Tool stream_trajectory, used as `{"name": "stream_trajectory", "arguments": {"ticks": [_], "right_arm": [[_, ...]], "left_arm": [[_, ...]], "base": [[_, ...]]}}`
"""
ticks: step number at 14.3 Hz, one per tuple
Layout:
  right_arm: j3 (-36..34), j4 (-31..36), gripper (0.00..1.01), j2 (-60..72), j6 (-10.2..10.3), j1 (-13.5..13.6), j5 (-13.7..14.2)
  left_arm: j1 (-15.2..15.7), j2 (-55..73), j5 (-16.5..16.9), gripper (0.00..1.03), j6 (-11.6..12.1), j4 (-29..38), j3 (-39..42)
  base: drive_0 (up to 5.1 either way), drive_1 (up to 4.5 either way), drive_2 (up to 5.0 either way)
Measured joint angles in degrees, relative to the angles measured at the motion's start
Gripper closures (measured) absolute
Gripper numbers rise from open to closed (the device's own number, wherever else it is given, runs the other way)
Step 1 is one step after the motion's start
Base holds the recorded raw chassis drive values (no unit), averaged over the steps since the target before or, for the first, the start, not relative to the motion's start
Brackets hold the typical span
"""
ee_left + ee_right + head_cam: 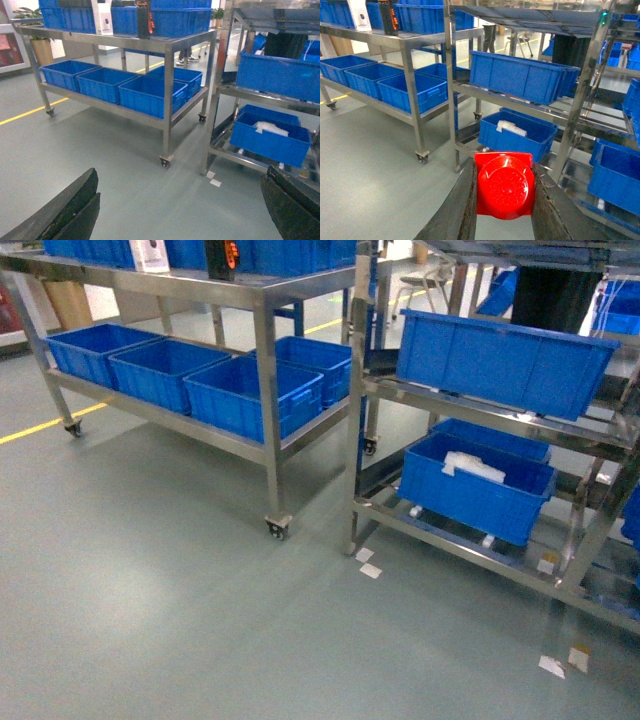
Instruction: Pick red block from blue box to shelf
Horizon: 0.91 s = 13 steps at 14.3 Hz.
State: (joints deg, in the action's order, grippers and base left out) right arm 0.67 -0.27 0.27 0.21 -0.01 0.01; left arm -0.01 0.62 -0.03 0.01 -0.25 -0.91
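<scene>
The red block (503, 187) is pinched between the two dark fingers of my right gripper (505, 166), its round stud facing the camera. It is held in the air above the grey floor, short of the shelf (451, 100). That shelf is the shiny steel rack standing at the right in the head view (358, 440) and in the left wrist view (220, 75). My left gripper (181, 171) is open with nothing between its fingers, only floor showing. Blue boxes are in view. Neither gripper shows in the head view.
Dark blue crates (500, 360) sit on the rack's tiers; a lower one (475, 490) holds a white bag. To the left stands a steel trolley on casters (265, 360) carrying more dark blue crates (250, 395). White tape marks (368, 562) and a yellow line (40, 425) lie on the floor.
</scene>
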Motion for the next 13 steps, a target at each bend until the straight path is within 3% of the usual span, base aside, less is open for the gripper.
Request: {"name": "stream_trajectory", "arguments": {"ticks": [13], "right_arm": [[0.00, -0.02, 0.80, 0.00, 0.00, 0.00, 0.00]], "left_arm": [[0.00, 0.00, 0.00, 0.05, 0.00, 0.00, 0.00]], "base": [[-1.4, -1.44, -1.4]]}}
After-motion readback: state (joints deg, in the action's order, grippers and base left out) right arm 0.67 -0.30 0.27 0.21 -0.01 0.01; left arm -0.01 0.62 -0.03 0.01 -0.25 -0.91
